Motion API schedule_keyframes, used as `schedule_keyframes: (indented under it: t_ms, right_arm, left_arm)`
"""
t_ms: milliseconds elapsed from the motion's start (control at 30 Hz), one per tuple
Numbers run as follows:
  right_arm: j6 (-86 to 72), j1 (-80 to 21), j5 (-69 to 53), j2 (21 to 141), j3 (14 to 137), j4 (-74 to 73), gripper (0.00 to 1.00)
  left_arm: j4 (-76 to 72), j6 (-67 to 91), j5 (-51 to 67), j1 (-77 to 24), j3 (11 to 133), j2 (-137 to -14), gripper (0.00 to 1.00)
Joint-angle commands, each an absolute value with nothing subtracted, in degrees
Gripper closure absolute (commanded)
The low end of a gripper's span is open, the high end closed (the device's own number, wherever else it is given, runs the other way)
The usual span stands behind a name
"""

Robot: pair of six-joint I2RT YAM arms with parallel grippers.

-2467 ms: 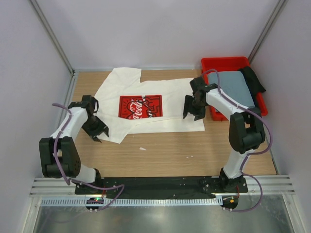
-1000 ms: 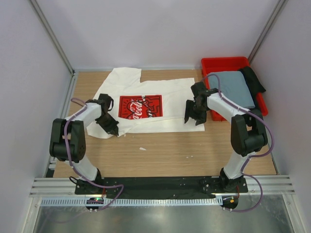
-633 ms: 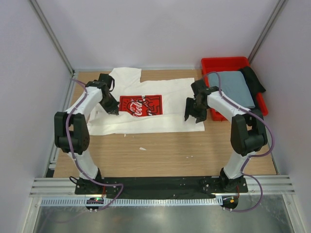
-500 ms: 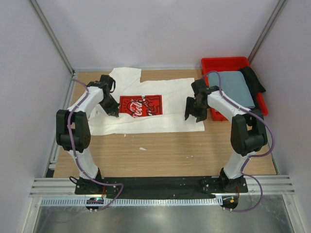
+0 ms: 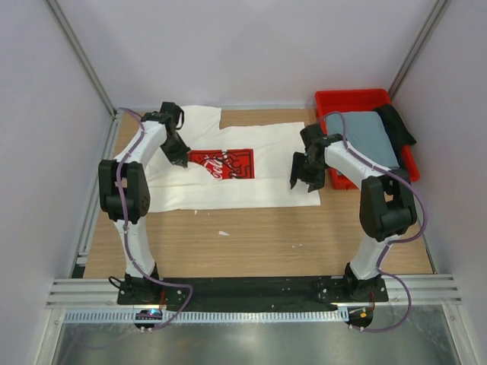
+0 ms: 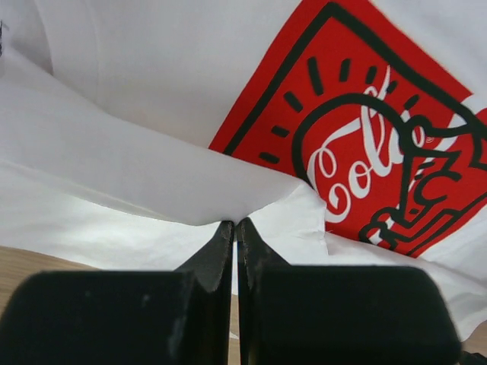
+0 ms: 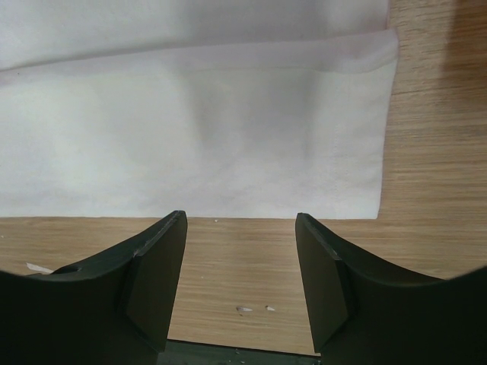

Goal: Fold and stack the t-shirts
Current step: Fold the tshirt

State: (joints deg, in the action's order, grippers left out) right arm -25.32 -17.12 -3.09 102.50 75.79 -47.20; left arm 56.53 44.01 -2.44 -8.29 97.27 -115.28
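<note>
Desk (image 5: 266, 236) carries the white shirt (image 5: 251, 190), spread across its middle. Over the shirt's near right corner the right pincer (image 7: 240, 220) hangs wide. Farther left, the left pincer (image 6: 234, 224) is clamped on a fold beside the red print (image 5: 222, 162). Farthest, the grey shirt (image 5: 361, 133) lies in the bin (image 5: 354, 97).

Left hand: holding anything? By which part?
Left hand is shut on the white shirt, pinching a fold of its edge beside the red print. Right hand is open, holding nothing.
</note>
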Motion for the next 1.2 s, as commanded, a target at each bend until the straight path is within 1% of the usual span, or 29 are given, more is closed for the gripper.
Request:
schedule_keyframes:
  t_ms: [0, 100, 500, 833, 1167]
  right_arm:
    - [-24.5, -17.0, -2.6, 102.7, 78.0, -47.2, 0.35]
    - [-24.5, -16.9, -2.7, 102.9, 77.8, -47.0, 0.35]
    - [-25.0, -15.6, -1.8, 104.7, 77.3, -45.8, 0.35]
    - [-26.5, -13.1, 2.4, 110.6, 81.8, -43.8, 0.43]
    - [-26.3, -12.1, 4.0, 111.5, 85.4, -43.9, 0.44]
  left_arm:
    - [57.7, 41.4, -3.0, -8.4, 102.1, -117.6, 1.0]
    - [57.8, 40.9, -1.9, -8.4, 105.4, -120.3, 1.0]
    - [56.9, 37.4, -3.0, -8.4, 109.5, -125.2, 1.0]
    - [56.8, 35.9, -5.7, -8.4, 112.9, -124.9, 1.0]
    - [58.7, 35.8, -8.0, -8.4, 113.4, -125.6, 1.0]
